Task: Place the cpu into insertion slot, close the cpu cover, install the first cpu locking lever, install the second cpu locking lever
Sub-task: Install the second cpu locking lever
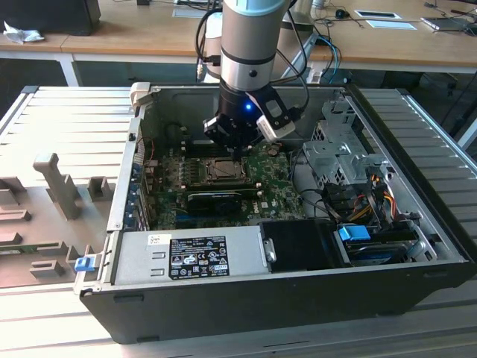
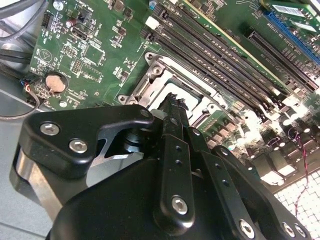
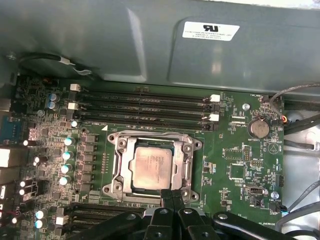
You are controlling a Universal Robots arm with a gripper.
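Note:
In the first wrist view the cpu [image 3: 152,167] lies flat in the insertion slot [image 3: 125,192], its silver-grey top showing through the window of the cpu cover [image 3: 186,167], which lies down around it. My gripper [image 3: 172,199] is shut, with its black fingertips pressed together at the socket's edge and nothing visibly held between them. The second wrist view shows the same fingertips [image 2: 172,107] right over the socket frame, next to the cpu [image 2: 186,92]. In the exterior view the gripper [image 1: 240,153] hangs low inside the open case, just above the insertion slot [image 1: 222,170].
Long black memory slots [image 3: 150,102] run beside the socket, and a coin battery [image 3: 259,129] sits on the board. A black card [image 1: 216,198], the power supply [image 1: 190,257], a drive cage [image 1: 339,153] and loose cables [image 1: 365,198] crowd the case.

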